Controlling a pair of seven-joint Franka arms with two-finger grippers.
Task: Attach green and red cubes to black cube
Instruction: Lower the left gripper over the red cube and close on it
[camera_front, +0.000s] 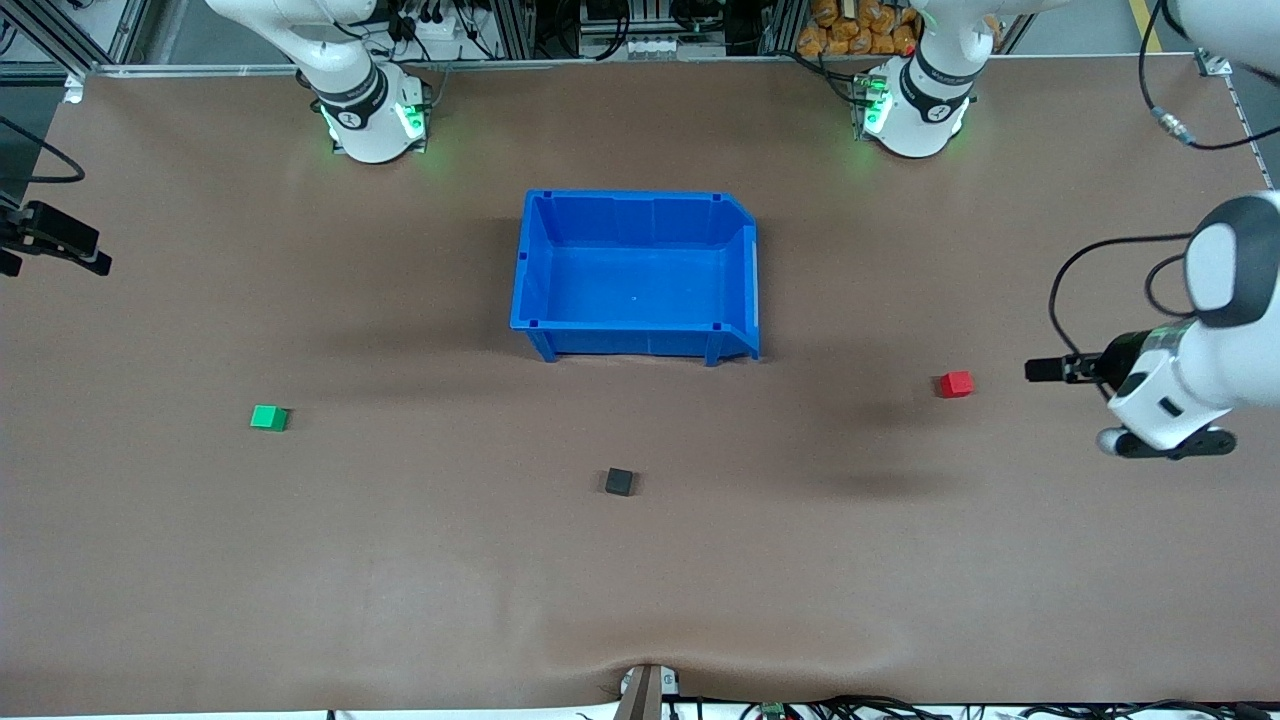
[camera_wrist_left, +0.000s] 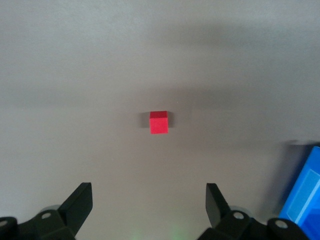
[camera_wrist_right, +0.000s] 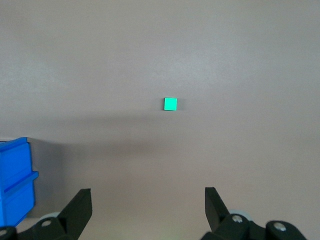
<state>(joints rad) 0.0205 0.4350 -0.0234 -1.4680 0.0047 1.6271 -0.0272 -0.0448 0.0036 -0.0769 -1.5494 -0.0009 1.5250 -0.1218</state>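
The red cube (camera_front: 954, 384) lies on the brown table toward the left arm's end. It also shows in the left wrist view (camera_wrist_left: 158, 122). The green cube (camera_front: 268, 417) lies toward the right arm's end and shows in the right wrist view (camera_wrist_right: 170, 104). The black cube (camera_front: 619, 482) lies between them, nearer to the front camera than the blue bin. My left gripper (camera_front: 1048, 370) (camera_wrist_left: 148, 200) is open and empty, up over the table at the left arm's end, apart from the red cube. My right gripper (camera_front: 60, 245) (camera_wrist_right: 148, 200) is open and empty over the right arm's end of the table, apart from the green cube.
An empty blue bin (camera_front: 640, 200) stands at mid-table near the arm bases. Its edge shows in the left wrist view (camera_wrist_left: 305, 195) and in the right wrist view (camera_wrist_right: 15, 180). A cable fixture (camera_front: 645, 690) sits at the table's front edge.
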